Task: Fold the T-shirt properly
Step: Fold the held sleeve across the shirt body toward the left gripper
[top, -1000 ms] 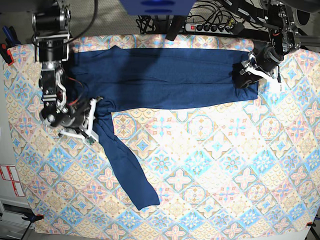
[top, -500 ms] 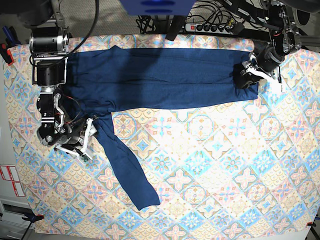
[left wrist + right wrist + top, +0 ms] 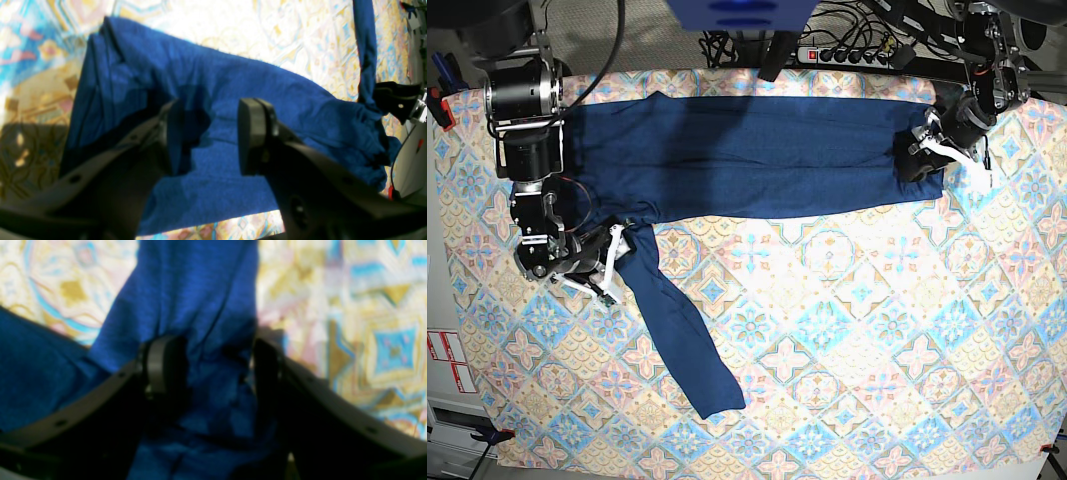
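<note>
T-shirt lies spread across the far half of the tablecloth, its body folded into a long horizontal band. One sleeve trails diagonally from the band's near corner toward the front edge, the cuff end resting flat on the cloth. Right gripper sits at the top of that sleeve where it joins the body; in the right wrist view its jaws stand wide with the sleeve fabric bunched between them, the pads not pressing it, so no firm grip is evident. Left gripper is at the opposite end of the band, over the hem edge. In the left wrist view the jaws are parted with a clear gap and shirt fabric lies beneath and between them; whether the left finger pins a fold cannot be told. A power strip and cables lie beyond the far table edge.
</note>
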Robot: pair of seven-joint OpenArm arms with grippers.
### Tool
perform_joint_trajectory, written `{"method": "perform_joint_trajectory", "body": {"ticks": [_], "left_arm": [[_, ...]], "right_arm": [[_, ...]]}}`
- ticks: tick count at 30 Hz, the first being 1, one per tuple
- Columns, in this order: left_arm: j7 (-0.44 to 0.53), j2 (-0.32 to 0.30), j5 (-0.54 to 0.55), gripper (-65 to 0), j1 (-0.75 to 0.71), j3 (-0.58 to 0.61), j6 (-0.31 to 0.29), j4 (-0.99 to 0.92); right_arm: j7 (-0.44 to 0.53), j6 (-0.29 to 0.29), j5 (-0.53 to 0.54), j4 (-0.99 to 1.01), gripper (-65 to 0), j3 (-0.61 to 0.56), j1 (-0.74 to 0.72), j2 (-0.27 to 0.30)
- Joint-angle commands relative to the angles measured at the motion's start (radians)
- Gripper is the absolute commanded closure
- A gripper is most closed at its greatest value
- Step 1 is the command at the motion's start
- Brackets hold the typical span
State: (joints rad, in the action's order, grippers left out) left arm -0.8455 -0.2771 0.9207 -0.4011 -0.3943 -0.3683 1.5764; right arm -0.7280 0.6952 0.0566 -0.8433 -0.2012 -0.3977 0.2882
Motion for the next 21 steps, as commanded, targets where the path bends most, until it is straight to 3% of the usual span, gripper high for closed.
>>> {"method": "perform_joint_trajectory", "body": {"ticks": [1, 5, 12, 16, 21], "left_arm": [[0.013, -0.011, 0.014, -25.6, 0.001, -0.004, -0.008, 0.012], [0.013, -0.011, 0.014, -25.5, 0.001, -0.004, -0.008, 0.012], [0.013, -0.011, 0.014, -25.4, 0.001, -0.004, -0.008, 0.012], [0.013, -0.011, 0.014, -25.4, 0.001, -0.004, -0.008, 0.011], [0.013, -0.011, 0.013, -25.4, 0.001, -0.004, -0.008, 0.011]], "right_arm": [[0.006, 0.003, 0.01, -0.001, -32.9, -0.008, -0.025, 0.009], [0.006, 0.003, 0.013, -0.004, -28.4, -0.024, -0.025, 0.009], [0.003, 0.003, 0.067, -0.049, 0.0, -0.016, -0.02, 0.009], [-0.015, 0.003, 0.18, -0.205, -0.2, -0.016, 0.01, 0.016], [-0.11, 0.003, 0.236, -0.416, -0.2, 0.061, 0.095, 0.016]]}}
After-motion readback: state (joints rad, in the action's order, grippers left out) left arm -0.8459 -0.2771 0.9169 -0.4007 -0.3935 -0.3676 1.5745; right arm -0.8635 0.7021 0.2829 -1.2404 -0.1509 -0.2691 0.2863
